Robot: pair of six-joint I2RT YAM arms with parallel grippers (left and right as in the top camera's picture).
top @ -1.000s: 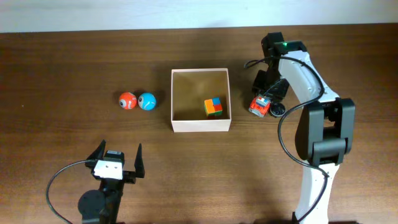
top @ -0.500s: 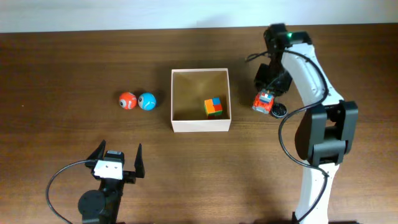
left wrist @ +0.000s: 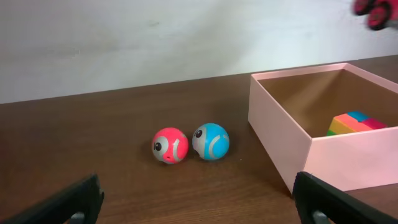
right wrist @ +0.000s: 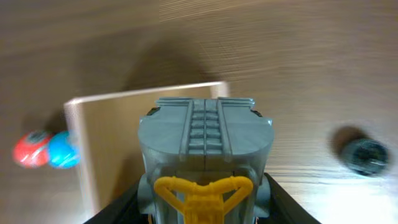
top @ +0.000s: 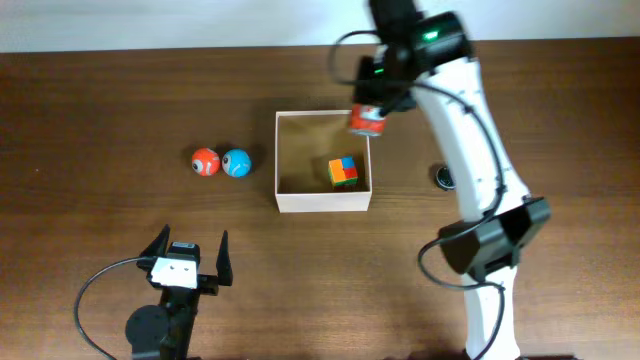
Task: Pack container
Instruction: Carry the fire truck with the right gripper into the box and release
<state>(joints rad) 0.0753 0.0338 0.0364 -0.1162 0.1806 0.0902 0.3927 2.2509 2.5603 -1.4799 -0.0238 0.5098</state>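
Right hand (top: 368,110) grips a small red and grey toy (top: 366,124) above the far right corner of the box (top: 322,204), which stands mid-table (top: 100,100) (a multicoloured cube (top: 343,171) lies inside, near its right wall). Left hand (top: 190,250) sits near the front edge, fingers spread wide. A red ball (top: 205,161) and a blue ball (top: 236,162) touch each other left of the box; a dark round thing (top: 444,178) lies to its right.

Matt cardboard container (top: 322,202) on a smooth, wood-grain table (top: 100,230).
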